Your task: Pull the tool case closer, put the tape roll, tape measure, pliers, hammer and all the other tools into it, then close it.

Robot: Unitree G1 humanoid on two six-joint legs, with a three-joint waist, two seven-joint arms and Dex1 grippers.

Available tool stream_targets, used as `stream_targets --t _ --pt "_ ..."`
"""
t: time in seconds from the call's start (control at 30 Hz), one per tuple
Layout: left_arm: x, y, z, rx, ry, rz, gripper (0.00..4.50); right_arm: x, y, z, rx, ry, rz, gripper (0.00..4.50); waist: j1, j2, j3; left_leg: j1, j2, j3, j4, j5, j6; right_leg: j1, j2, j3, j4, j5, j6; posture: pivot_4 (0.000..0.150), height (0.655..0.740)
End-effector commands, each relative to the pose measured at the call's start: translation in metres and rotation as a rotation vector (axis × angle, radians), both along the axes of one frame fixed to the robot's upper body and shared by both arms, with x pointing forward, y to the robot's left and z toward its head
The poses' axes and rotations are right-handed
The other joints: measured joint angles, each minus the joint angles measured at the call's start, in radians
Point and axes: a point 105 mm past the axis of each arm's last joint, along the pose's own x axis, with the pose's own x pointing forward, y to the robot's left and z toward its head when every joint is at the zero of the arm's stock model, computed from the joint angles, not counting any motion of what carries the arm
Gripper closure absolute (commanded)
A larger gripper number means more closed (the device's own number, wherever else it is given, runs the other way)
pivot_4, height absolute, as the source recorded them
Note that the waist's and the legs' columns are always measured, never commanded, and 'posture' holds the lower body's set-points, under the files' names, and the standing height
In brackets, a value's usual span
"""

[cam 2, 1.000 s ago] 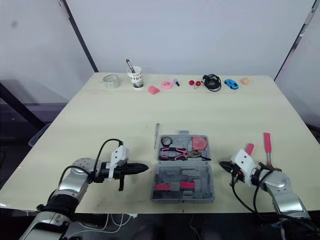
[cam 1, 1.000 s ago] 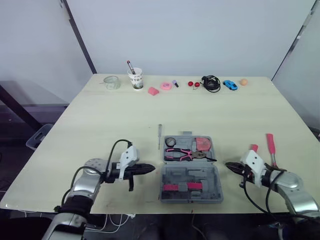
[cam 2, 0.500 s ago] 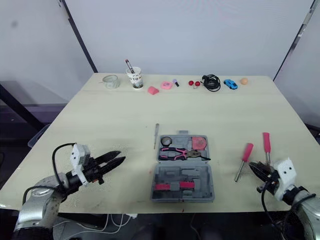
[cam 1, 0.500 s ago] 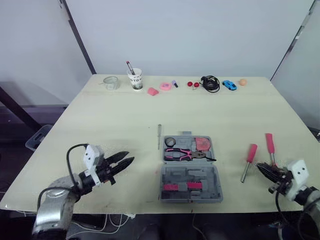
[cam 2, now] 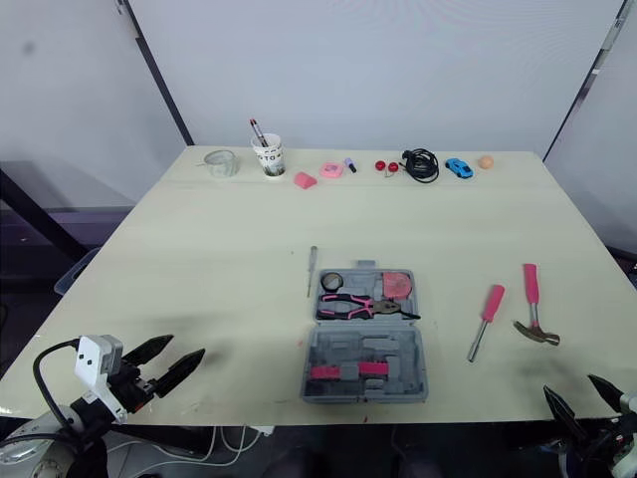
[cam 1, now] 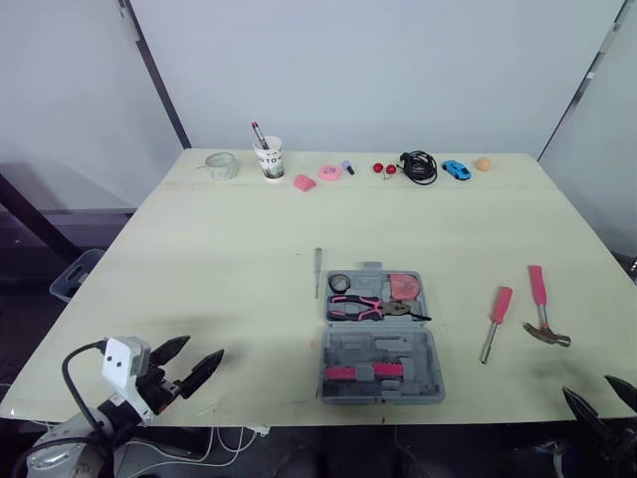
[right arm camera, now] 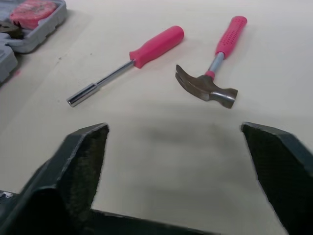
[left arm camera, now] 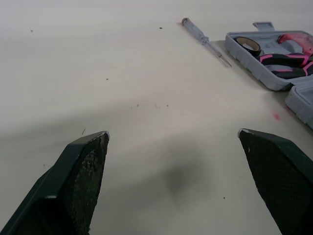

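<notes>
Tool case [cam 1: 380, 366]: open on surface [cam 1: 219, 249], between both tools, well apart from each; pliers [cam 1: 363, 308] inside. Left tool [left arm camera: 173, 133]: fingers spread, empty. Right tool [right arm camera: 174, 127]: fingers spread, empty; hammer [right arm camera: 208, 88] and pink screwdriver [right arm camera: 146, 49] lie ahead of it, untouched.

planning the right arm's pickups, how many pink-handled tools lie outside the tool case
2: a screwdriver and a claw hammer, lying side by side, apart, to the right of the open tool case.
</notes>
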Motion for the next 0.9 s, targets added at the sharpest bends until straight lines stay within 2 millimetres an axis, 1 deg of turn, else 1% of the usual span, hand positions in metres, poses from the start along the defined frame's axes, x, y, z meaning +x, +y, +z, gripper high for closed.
stream_targets --t 0.03,0.1,0.2,0.4,0.63,0.77,0.9 --pt "0.006 -0.003 0.014 0.016 -0.056 -0.019 0.0 0.005 0.0 0.014 -0.021 -0.052 0.003 0.01 0.0 0.0 0.0 0.0 0.0 0.0 0.0 0.0 0.0 0.0 -0.001 0.0 0.0 0.0 0.0 0.15 0.74" --pt "0.01 -0.005 0.017 0.022 -0.064 -0.036 0.0 0.009 0.002 0.016 -0.022 -0.061 0.008 0.01 0.0 0.0 0.0 -0.001 0.0 0.0 -0.001 0.0 0.0 0.0 -0.004 -0.001 -0.001 0.0 0.0 0.15 0.74" --pt "0.013 -0.005 0.02 0.019 -0.071 -0.039 0.0 0.011 0.005 0.017 -0.02 -0.069 0.022 0.01 0.0 0.0 0.0 -0.001 -0.001 0.0 -0.001 0.0 0.0 0.0 -0.005 -0.001 -0.001 0.0 0.0 0.15 0.74" --pt "0.013 -0.005 0.018 0.032 -0.058 -0.059 0.0 0.014 0.012 0.019 -0.016 -0.078 0.045 0.01 0.0 0.0 0.0 -0.002 -0.001 0.0 -0.003 0.0 0.0 0.001 -0.005 -0.002 -0.005 0.0 0.0 0.15 0.74" --pt "0.02 -0.013 0.022 0.033 -0.077 -0.08 0.0 0.019 0.02 0.018 -0.032 -0.074 0.104 0.01 0.001 0.0 0.0 -0.002 -0.001 0.0 -0.003 0.0 0.0 0.001 -0.004 -0.003 -0.005 0.0 0.0 0.15 0.74" --pt "0.025 -0.017 0.029 0.028 -0.095 -0.08 0.0 0.022 0.025 0.018 -0.033 -0.083 0.159 0.01 0.001 0.0 0.0 -0.002 -0.001 0.0 -0.003 0.0 0.0 0.001 -0.001 -0.002 -0.005 0.0 0.0 0.15 0.74" --pt "0.033 -0.023 0.035 0.027 -0.107 -0.072 0.0 0.026 0.036 0.02 -0.024 -0.092 0.246 0.01 0.001 0.0 0.0 -0.002 -0.001 0.0 -0.003 0.0 0.0 0.001 0.001 -0.002 -0.005 0.0 0.0 0.15 0.74"
